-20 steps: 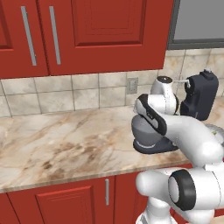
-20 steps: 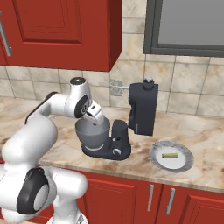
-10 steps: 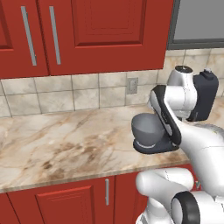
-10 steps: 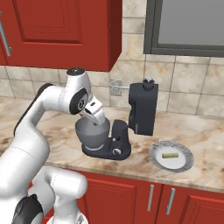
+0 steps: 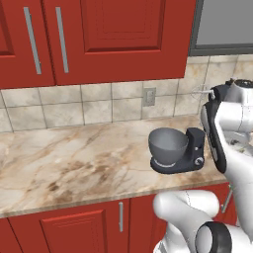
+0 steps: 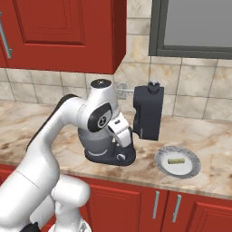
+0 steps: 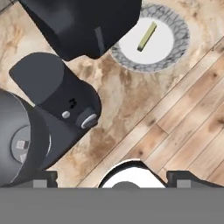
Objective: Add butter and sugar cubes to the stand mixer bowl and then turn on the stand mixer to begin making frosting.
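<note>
The dark stand mixer stands on the counter with its head tilted up and its whisk pointing left. Its grey bowl sits on the mixer's base. In the hand view two sugar cubes lie on the bottom of the bowl. The butter is a small yellowish stick lying on a round grey plate to the right of the mixer. My gripper hangs above the counter's front edge by the mixer's knob. It is open and holds nothing.
Red cabinets hang above the tiled backsplash, with a wall outlet behind the mixer. A grey window frame is at the upper right. Beyond the counter's front edge the hand view shows wooden floor. Bare marble counter stretches left of the mixer.
My arm has swung to the right. The gripper has moved from above the bowl to the right and down, beside the mixer's column and knob.
</note>
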### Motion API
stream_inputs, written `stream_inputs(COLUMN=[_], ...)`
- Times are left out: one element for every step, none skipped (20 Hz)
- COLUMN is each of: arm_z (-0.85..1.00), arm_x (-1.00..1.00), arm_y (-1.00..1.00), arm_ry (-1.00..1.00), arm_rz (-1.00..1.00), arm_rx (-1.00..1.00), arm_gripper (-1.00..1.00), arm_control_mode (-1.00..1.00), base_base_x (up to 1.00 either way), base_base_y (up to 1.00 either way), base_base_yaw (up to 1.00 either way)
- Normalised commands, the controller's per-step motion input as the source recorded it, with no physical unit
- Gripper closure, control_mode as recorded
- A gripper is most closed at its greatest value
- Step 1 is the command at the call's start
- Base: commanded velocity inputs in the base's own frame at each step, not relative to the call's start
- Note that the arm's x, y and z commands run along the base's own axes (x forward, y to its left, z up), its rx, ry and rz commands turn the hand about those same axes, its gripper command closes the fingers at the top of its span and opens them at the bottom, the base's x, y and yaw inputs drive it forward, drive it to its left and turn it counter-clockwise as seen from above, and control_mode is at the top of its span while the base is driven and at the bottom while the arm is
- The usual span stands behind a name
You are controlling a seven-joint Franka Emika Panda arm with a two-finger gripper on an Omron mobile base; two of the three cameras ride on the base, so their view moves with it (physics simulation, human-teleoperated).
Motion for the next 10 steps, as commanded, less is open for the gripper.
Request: stream_inputs(arm_z=[0.0,0.0,0.0,0.0,-0.03,-0.06,-0.08,-0.08,-0.11,-0.11], arm_x=[-0.31,-0.29,-0.27,-0.21,-0.16,-0.15,-0.12,-0.09,-0.05,-0.08], arm_y=[-1.0,-1.0,-1.0,-1.0,-1.0,-1.0,-1.0,-1.0,-1.0,-1.0], arm_ry=[0.0,0.0,0.0,0.0,0.0,0.0,0.0,0.0,-0.02,-0.02], arm_rz=[-0.15,-0.13,-0.11,-0.1,-0.08,-0.07,-0.05,-0.04,-0.02,-0.01], arm_rx=[0.01,0.02,0.04,0.05,0.07,0.09,0.11,0.13,0.13,0.14], arm_gripper=[-1.0,-1.0,-1.0,-1.0,-1.0,-1.0,-1.0,-1.0,-1.0,-1.0], arm_control_mode=[-1.0,-1.0,-1.0,-1.0,-1.0,-1.0,-1.0,-1.0,-1.0,-1.0], base_base_x=[0.0,0.0,0.0,0.0,0.0,0.0,0.0,0.0,0.0,0.0], base_base_y=[0.0,0.0,0.0,0.0,0.0,0.0,0.0,0.0,0.0,0.0], base_base_yaw=[0.0,0.0,0.0,0.0,0.0,0.0,0.0,0.0,0.0,0.0])
